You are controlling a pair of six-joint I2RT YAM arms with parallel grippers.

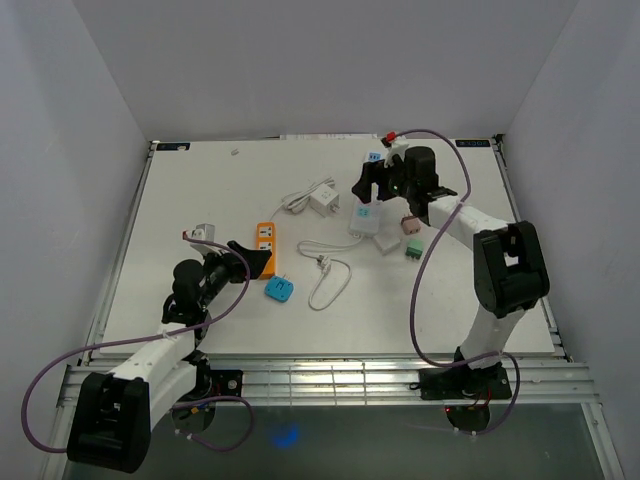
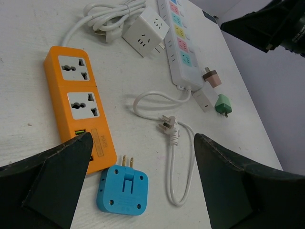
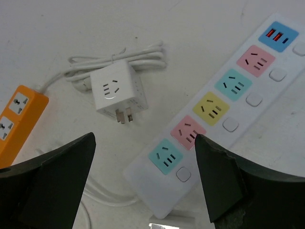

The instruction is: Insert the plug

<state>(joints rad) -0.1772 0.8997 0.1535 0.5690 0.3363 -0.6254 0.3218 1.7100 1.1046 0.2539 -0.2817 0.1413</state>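
The plug (image 2: 167, 125), white on its looped cord, lies flat on the table (image 1: 170, 210) between the orange power strip (image 2: 78, 107) and the white power strip (image 3: 228, 100). Both claws stand wide apart and hold nothing. The left claw (image 2: 143, 143) is near the blue adapter (image 2: 123, 190). The right claw (image 3: 143, 140) hangs over the white power strip's middle, beside the cube adapter (image 3: 116, 90).

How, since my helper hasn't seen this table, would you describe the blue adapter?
Find the orange power strip, left of centre. Just off its near end lies the blue adapter: a flat square block with two bare prongs and no cord.
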